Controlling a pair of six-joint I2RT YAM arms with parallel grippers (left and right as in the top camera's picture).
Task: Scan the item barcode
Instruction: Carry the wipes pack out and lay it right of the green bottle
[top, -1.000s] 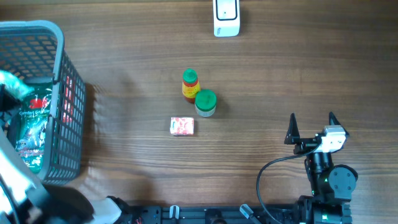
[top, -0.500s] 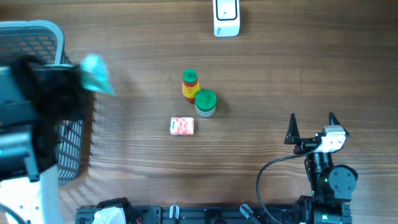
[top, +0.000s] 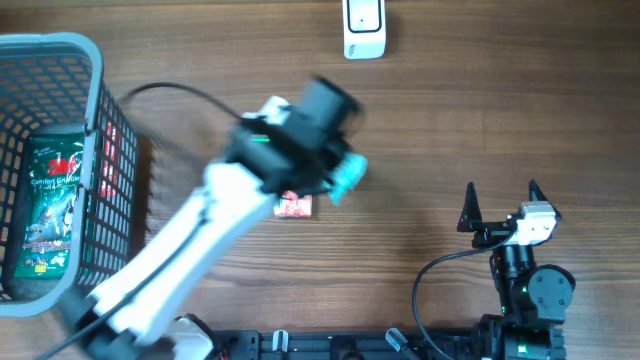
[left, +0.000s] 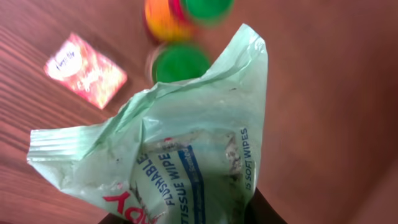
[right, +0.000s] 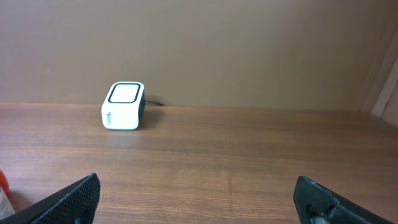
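Note:
My left gripper (top: 338, 172) is shut on a pale green packet of flushable tissue wipes (top: 349, 177), carried above the middle of the table. In the left wrist view the crumpled packet (left: 180, 143) fills the lower middle of the frame and hides the jaws; no barcode shows on the face I see. The white scanner (top: 363, 30) stands at the far edge, apart from the packet, and shows in the right wrist view as a small white box (right: 123, 106). My right gripper (top: 500, 203) rests near the front right, open with nothing between its fingers (right: 78, 198).
A grey basket (top: 100, 120) at the left holds a green bag (top: 55, 205). Under the packet stand a green-lidded jar (left: 180, 62) and an orange bottle (left: 165, 15), with a small red box (top: 293, 206) beside them. My left arm crosses the table diagonally.
My left arm has lifted the wipes packet out of the basket and swung it right, to above the jar and bottle. The right arm has not moved.

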